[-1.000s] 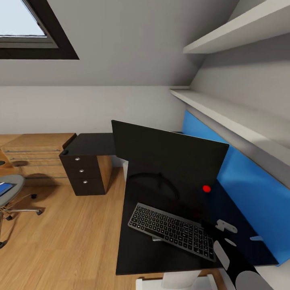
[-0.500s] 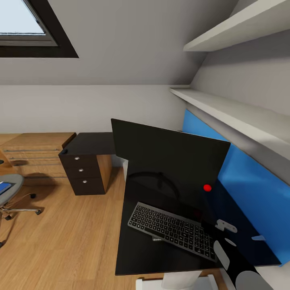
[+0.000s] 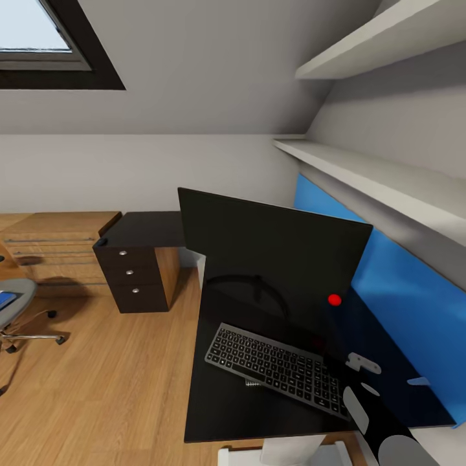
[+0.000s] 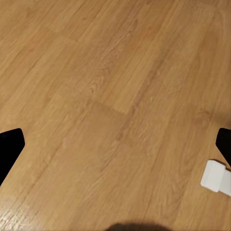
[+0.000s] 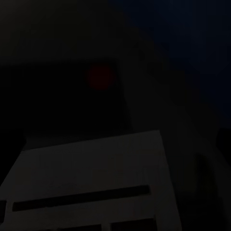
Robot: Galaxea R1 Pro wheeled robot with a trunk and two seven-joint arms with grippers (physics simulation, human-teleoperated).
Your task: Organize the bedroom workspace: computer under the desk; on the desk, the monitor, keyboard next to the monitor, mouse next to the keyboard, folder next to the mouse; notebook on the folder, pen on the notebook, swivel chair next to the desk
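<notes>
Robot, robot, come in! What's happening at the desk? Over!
Left end effector open over wood floor. Keyboard on desk before monitor. Folder waiting on swivel chair. Right end effector's state unclear.

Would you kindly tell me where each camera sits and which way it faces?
Head view: high, looking down at the desk, monitor and keyboard; the right arm shows.
Left wrist view: faces the wood floor; dark left claw fingertips show at the edges.
Right wrist view: dim, close to the monitor's red light.
Shared: the red light.
</notes>
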